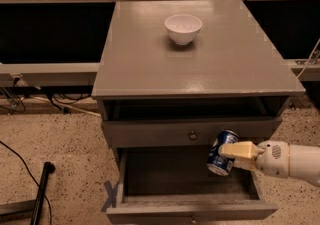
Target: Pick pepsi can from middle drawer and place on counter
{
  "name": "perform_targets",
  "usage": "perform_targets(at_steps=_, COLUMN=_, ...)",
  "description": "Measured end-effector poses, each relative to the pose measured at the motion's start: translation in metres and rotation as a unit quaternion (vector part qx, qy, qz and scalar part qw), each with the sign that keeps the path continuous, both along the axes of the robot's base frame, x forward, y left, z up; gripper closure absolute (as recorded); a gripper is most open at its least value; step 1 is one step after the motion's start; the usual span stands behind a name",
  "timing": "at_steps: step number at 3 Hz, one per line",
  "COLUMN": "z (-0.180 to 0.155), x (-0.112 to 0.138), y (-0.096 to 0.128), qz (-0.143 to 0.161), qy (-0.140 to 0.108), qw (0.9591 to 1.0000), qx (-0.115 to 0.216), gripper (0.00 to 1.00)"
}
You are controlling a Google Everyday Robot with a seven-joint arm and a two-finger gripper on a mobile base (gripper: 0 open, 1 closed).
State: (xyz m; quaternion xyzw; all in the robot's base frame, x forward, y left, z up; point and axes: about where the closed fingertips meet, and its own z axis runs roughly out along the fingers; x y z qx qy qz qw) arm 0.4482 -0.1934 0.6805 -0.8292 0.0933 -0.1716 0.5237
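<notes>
The blue pepsi can (pixel 220 152) is held tilted in the air above the right side of the open middle drawer (pixel 187 199), level with the closed drawer front above it. My gripper (pixel 235 154) reaches in from the right on a white arm and is shut on the can, its beige fingers (pixel 239 150) across the can's side. The grey counter (pixel 150 54) is the cabinet's top, above and behind the can. The drawer's inner tray shows nothing in it.
A white bowl (pixel 183 28) stands on the counter at the back centre. A closed drawer front with a brass knob (pixel 192 135) sits just left of the can. A black pole (pixel 40 191) and cables lie on the speckled floor at left.
</notes>
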Motion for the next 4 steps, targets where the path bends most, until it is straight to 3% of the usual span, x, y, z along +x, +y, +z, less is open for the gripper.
perform_targets(at_steps=1, z=0.056, x=-0.010, y=-0.019, qz=-0.022, qy=-0.037, qw=0.9987, qx=-0.030, gripper=1.00)
perform_targets(at_steps=3, z=0.079, x=-0.007, y=-0.013, qz=0.000, qy=-0.058, qw=0.9966, qx=-0.058, gripper=1.00)
perform_targets(at_steps=4, z=0.143, x=0.006, y=0.015, qz=0.043, qy=-0.115, qw=0.9867, qx=-0.107, gripper=1.00)
